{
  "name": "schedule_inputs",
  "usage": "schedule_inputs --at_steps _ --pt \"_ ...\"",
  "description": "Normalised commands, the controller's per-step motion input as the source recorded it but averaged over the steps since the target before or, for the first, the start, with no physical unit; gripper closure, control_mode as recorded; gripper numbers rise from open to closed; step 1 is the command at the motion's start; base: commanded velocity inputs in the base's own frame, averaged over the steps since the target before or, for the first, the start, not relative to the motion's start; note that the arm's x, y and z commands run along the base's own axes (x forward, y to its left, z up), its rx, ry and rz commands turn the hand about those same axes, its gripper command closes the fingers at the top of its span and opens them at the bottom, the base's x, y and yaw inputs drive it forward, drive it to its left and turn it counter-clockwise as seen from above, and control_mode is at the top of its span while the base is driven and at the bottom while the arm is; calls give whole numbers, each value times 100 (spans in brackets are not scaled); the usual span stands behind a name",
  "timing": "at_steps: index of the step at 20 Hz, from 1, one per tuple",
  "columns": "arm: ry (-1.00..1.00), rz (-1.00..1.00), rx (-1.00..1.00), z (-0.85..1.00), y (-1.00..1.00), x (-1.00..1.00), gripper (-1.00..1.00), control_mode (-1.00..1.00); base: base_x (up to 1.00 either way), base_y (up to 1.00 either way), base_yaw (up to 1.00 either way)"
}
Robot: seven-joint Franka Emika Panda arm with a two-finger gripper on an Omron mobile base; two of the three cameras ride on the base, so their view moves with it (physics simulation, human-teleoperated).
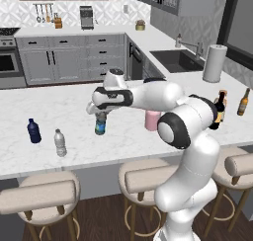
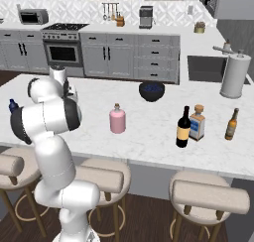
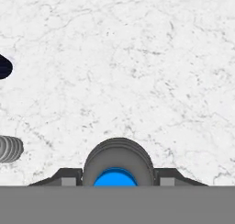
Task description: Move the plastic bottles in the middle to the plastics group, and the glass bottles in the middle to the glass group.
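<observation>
Gripping the blue-capped bottle [image 1: 101,123] from above, our gripper [image 1: 100,112] is clamped on it at the frame's bottom centre, bound for the navy bottle [image 1: 33,131] lower left.

The hand covers the top of the blue-capped bottle [image 1: 100,124] in the left base view, so the cap and the fingertips [image 3: 69,179] cannot be seen there. In the hand view the grey band cuts the blue cap, and the fingers appear to touch the bottle. The arm hides only the top of the pink bottle [image 1: 152,119] and part of the wine bottle [image 1: 220,106]. The navy bottle [image 3: 4,66] and the clear grey-capped bottle [image 3: 10,148] are cut by the left edge.
</observation>
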Motion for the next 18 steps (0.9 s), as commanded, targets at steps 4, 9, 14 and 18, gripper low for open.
schedule_inputs --at_steps 4,9,14,18 --pt "9 17 0 12 33 -13 100 -100 0 0 0" --pt "0 9 0 -15 76 -10 100 -100 0 0 0" --pt "0 7 0 -45 93 0 100 -100 0 0 0" --pt "0 2 -1 -16 63 8 100 -100 0 0 0"
